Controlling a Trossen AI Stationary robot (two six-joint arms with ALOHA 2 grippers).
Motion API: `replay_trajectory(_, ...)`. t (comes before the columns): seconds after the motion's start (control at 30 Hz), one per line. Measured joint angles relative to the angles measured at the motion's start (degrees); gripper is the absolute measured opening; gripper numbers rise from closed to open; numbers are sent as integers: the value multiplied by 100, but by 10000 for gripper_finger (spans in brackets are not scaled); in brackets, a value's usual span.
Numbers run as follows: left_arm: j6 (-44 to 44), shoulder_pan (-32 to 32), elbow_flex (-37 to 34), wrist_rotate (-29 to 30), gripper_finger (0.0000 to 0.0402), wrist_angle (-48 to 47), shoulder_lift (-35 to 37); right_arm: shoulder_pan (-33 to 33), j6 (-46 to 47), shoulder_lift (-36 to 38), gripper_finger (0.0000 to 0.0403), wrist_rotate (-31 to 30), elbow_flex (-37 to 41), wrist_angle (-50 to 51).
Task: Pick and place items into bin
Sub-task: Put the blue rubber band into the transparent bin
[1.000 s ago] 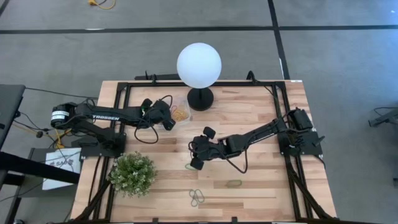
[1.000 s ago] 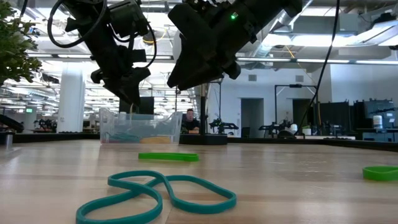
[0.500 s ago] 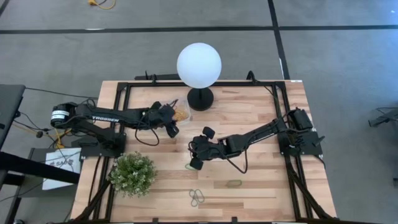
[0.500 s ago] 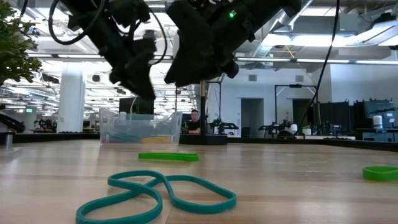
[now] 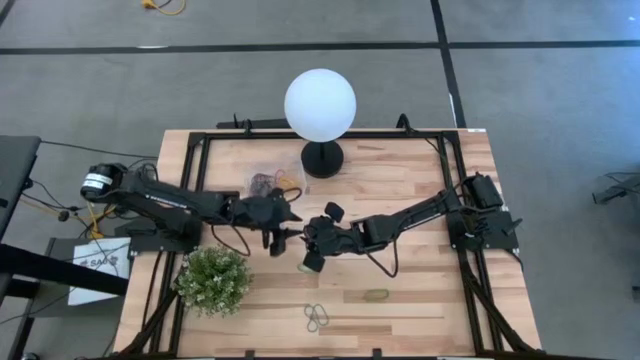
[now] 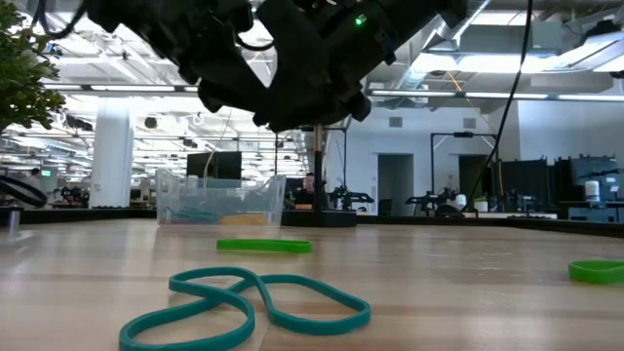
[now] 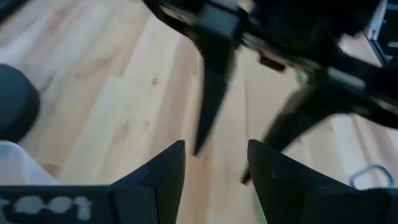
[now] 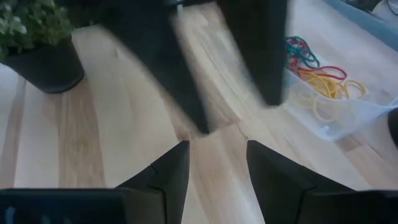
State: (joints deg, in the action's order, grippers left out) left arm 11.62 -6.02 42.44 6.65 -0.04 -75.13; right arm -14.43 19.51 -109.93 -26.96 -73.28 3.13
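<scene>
A green band [image 5: 307, 267] lies at centre frame on the counter [image 5: 420, 300], below the bin [image 5: 277, 184]. Both the right pincer [image 5: 309, 250] and left pincer [image 5: 288, 230] hover released; judged best, only one stays nearly still, straddling the band.

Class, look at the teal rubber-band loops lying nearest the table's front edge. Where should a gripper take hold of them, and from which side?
Pinch the teal loops at the middle, where their strands cross, coming straight down from above. They lie flat and thin on the wooden table, so a sideways approach would probably just push them along. A pinch at the crossing likely catches both strands.
</scene>
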Motion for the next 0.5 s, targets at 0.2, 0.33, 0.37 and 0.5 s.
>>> replay_trajectory(0.2, 327, -491, 0, 219, 164, -176, 0, 47, -19, 0, 156, 152, 0, -136)
replay_trajectory(0.33, 493, -730, 0, 780, 164, -256, 0, 247, -256, 0, 152, 417, -4, -394)
replay_trajectory(0.37, 615, -767, 0, 894, 164, -298, 0, 294, -331, 0, 149, 593, -6, -268)
replay_trajectory(0.5, 1469, -847, 0, 1057, 164, -738, 0, 293, -413, 0, 131, 1459, -4, 757)
